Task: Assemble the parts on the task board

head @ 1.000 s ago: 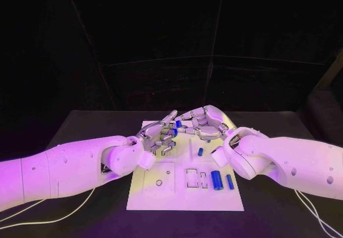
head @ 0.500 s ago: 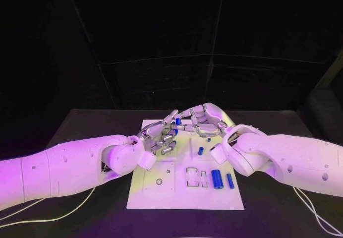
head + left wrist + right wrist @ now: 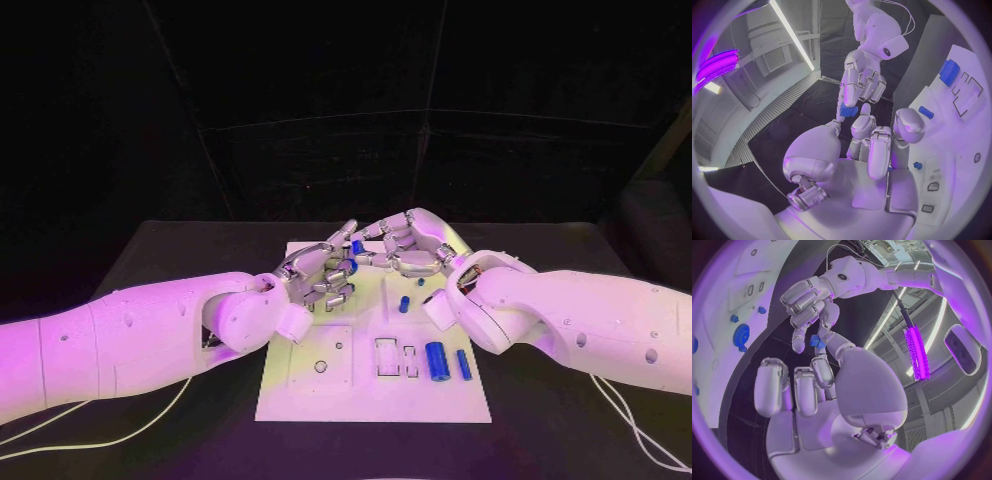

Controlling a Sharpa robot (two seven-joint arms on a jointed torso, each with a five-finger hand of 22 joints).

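Meeting above the far half of the task board (image 3: 375, 385), the left hand (image 3: 320, 272) and right hand (image 3: 408, 252) have their fingertips together around one small blue part (image 3: 358, 246). In the left wrist view that part (image 3: 848, 111) sits at the tips of the right hand (image 3: 863, 82), with a left fingertip (image 3: 864, 109) just beside it; in the right wrist view the same part (image 3: 817, 342) lies between the left hand (image 3: 807, 305) and the thumb of the right hand (image 3: 831, 390). Which hand actually bears the piece is hard to settle: it looks pinched from both sides, so I record both as holding it. The remaining fingers of each hand are curled in loosely. The part is held up off the board, over its far left portion. Outward from the hands, lying on the board near the right arm: a short blue piece (image 3: 405, 303) just below the right hand, a thick blue cylinder (image 3: 437, 360) nearer the robot, and a thin blue rod (image 3: 464, 365) just beside it. Outlined rectangular recesses (image 3: 387, 357) sit left of the cylinder. The board rests on the black table (image 3: 173, 250).
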